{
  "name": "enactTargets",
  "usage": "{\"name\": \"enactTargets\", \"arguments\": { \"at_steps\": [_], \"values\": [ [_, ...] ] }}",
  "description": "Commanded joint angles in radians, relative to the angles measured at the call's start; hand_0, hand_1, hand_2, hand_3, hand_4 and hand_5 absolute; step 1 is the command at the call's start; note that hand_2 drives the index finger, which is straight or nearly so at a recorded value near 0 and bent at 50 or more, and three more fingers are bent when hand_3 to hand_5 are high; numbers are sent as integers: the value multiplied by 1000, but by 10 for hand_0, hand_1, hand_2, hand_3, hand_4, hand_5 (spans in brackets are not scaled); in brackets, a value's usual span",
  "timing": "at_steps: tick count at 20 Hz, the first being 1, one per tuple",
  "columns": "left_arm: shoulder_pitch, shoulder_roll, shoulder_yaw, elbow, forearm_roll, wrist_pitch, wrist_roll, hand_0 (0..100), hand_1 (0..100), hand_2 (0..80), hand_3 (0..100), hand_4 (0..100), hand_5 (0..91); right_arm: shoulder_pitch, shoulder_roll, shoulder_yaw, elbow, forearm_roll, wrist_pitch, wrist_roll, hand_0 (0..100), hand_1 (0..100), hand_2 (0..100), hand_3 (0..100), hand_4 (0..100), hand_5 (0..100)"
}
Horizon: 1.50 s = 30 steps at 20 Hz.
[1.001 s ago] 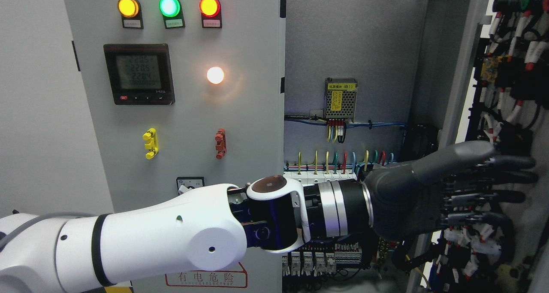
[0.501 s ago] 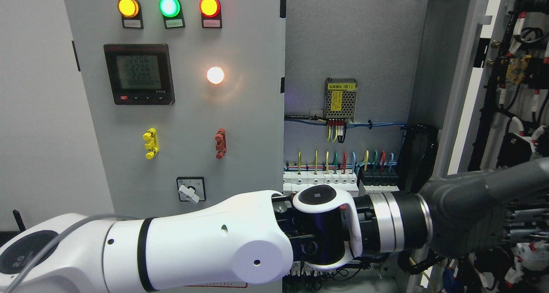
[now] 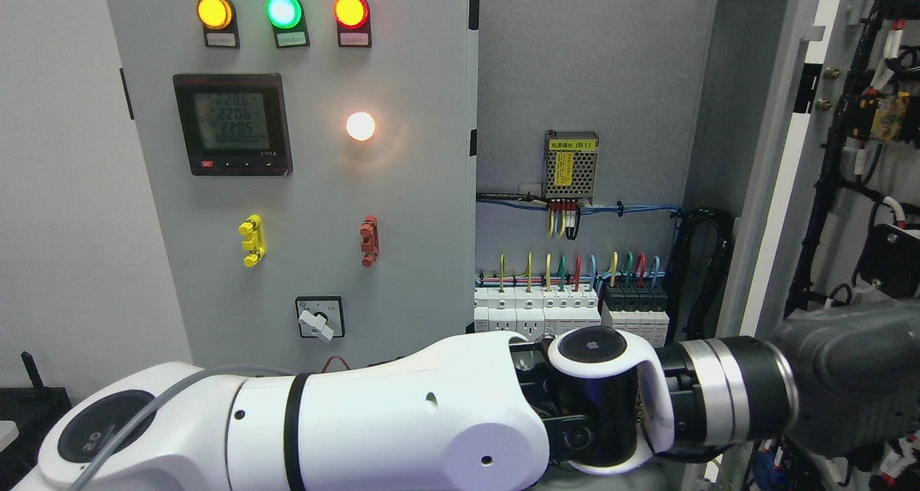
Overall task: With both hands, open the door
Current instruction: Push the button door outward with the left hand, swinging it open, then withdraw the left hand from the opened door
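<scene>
One door (image 3: 855, 153) swung wide, wiring on inner face | left hand (image 3: 855, 376) fingers cut off, state unclear

My view is evenly bright and sharp. The white indicator lamp (image 3: 361, 126) blooms into a soft halo on the grey cabinet door (image 3: 417, 189). My left arm's white shell (image 3: 402, 433) shines glossy. The cabinet interior (image 3: 596, 81) sits slightly shaded.

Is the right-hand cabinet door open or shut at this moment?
Open. The right door is swung outward, showing the breakers and power supply inside. The left hand is against its wired inner face.
</scene>
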Motion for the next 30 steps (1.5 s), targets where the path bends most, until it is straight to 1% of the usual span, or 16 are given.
{"name": "enactTargets", "arguments": {
  "at_steps": [1, 8, 9, 10, 11, 12, 14, 16, 18, 20, 22, 23, 24, 27, 28, 30],
  "values": [
    [0, -56, 5, 23, -2, -1, 10, 120, 389, 0, 0, 0, 0, 0, 0, 0, 0, 0, 0, 2, 120, 389, 0, 0, 0, 0],
    [3, -46, 11, 23, -11, -1, 6, 120, 389, 0, 0, 0, 0, 0, 0, 0, 0, 0, 0, 3, 120, 389, 0, 0, 0, 0],
    [5, -35, 12, 20, -36, -1, 4, 120, 389, 0, 0, 0, 0, 0, 0, 0, 0, 0, 0, 4, 120, 389, 0, 0, 0, 0],
    [9, -6, 14, 13, -68, -1, 3, 120, 389, 0, 0, 0, 0, 0, 0, 0, 0, 0, 0, 2, 120, 389, 0, 0, 0, 0],
    [23, 32, 14, 8, -98, -2, 1, 120, 389, 0, 0, 0, 0, 0, 0, 0, 0, 0, 0, 2, 120, 389, 0, 0, 0, 0],
    [43, 83, 15, -9, -114, -4, 0, 120, 389, 0, 0, 0, 0, 0, 0, 0, 0, 0, 0, 2, 120, 389, 0, 0, 0, 0],
    [78, 195, 26, -52, -120, -1, -20, 120, 389, 0, 0, 0, 0, 0, 0, 0, 0, 0, 0, 2, 120, 389, 0, 0, 0, 0],
    [109, 311, 23, -104, -120, -1, -58, 120, 389, 0, 0, 0, 0, 0, 0, 0, 0, 0, 0, 3, 120, 389, 0, 0, 0, 0],
    [127, 437, 23, -180, -123, -2, -117, 120, 389, 0, 0, 0, 0, 0, 0, 0, 0, 0, 0, 4, 120, 389, 0, 0, 0, 0],
    [168, 563, 29, -252, -137, -2, -129, 120, 389, 0, 0, 0, 0, 0, 0, 0, 0, 0, 0, 2, 120, 389, 0, 0, 0, 0],
    [262, 667, 81, -300, -186, -2, -131, 120, 389, 0, 0, 0, 0, 0, 0, 0, 0, 0, 0, 2, 120, 389, 0, 0, 0, 0],
    [346, 712, 127, -320, -230, -2, -135, 120, 389, 0, 0, 0, 0, 0, 0, 0, 0, 0, 0, 2, 120, 389, 0, 0, 0, 0],
    [445, 749, 187, -332, -288, -2, -140, 120, 389, 0, 0, 0, 0, 0, 0, 0, 0, 0, 0, 2, 120, 389, 0, 0, 0, 0],
    [775, 801, 383, -340, -518, -2, -143, 120, 389, 0, 0, 0, 0, 0, 0, 0, 0, 0, 0, 2, 120, 389, 0, 0, 0, 0],
    [882, 822, 441, -342, -578, -2, -143, 120, 389, 0, 0, 0, 0, 0, 0, 0, 0, 0, 0, 2, 120, 389, 0, 0, 0, 0],
    [1056, 864, 536, -343, -652, -5, -144, 120, 389, 0, 0, 0, 0, 0, 0, 0, 0, 0, 0, 2, 120, 389, 0, 0, 0, 0]
  ]
}}
